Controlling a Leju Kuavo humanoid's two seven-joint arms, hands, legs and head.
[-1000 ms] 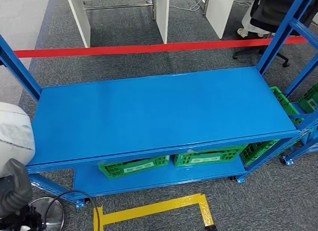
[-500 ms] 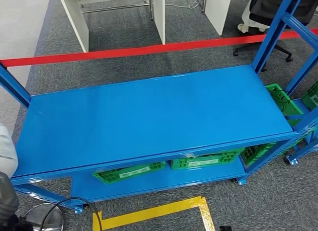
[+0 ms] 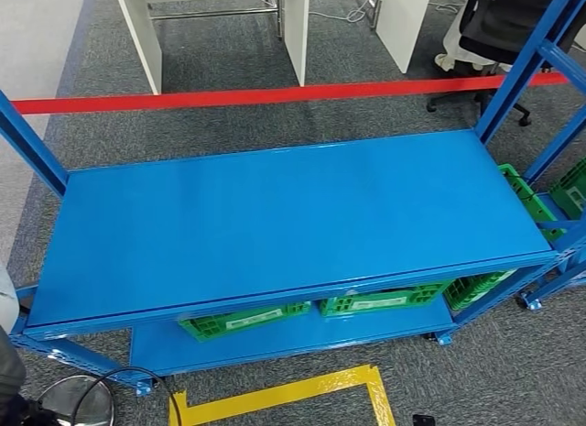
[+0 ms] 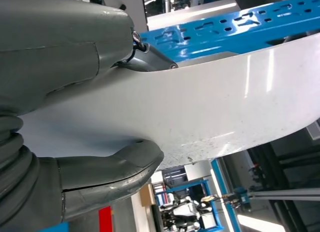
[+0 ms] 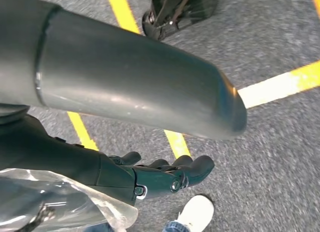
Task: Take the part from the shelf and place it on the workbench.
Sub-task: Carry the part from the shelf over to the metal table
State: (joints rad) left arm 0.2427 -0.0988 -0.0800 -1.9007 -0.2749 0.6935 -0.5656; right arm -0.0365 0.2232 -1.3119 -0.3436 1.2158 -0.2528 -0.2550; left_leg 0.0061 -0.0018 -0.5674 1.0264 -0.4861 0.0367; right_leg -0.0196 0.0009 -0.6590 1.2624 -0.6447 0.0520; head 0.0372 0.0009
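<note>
My left hand grips a large white curved part, with the thumb under it and the fingers over its top. In the head view a sliver of that white part shows at the far left edge, beside the end of the blue bench. The long blue top shelf lies bare in front of me. My right hand hangs over the grey carpet with its fingers spread and holds nothing.
Green crates sit on the lower blue shelf. Blue uprights rise at both ends. Behind are a red barrier tape, white desks and an office chair. Yellow floor tape and a round metal base lie near. A person's shoe shows on the carpet.
The whole head picture has shifted, so the camera moved. The white part and my left hand have slid almost out of the picture at the left edge.
</note>
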